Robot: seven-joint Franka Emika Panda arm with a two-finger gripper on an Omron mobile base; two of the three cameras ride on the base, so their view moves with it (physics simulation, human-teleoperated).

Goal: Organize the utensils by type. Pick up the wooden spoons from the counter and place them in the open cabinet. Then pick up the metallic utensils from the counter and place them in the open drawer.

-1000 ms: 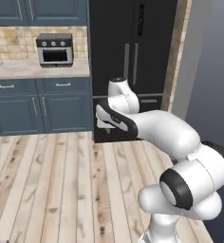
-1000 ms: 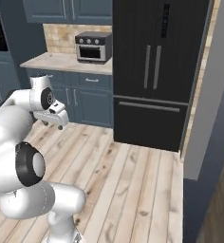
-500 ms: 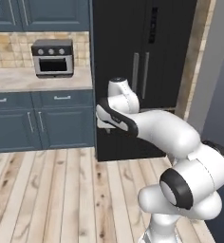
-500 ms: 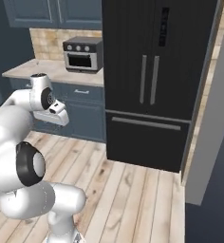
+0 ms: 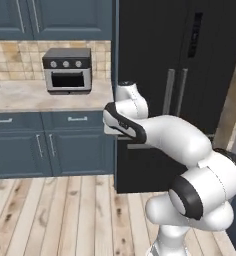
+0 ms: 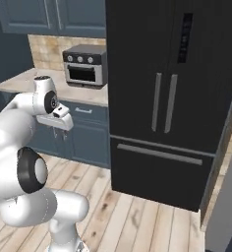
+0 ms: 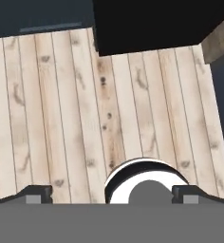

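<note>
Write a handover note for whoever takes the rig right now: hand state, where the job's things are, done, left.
Hand: open, holding nothing, pointed down at bare wood floor in front of the black fridge.
Counter: ahead to the left, with the grey toaster oven on it. No utensils can be made out on the stretch in view.
Drawers under the counter in view are shut; the open drawer and open cabinet cannot be made out.
Done: nothing evident.
Left: find the wooden spoon and put it in the cabinet, then put the metal pieces in the drawer.
</note>
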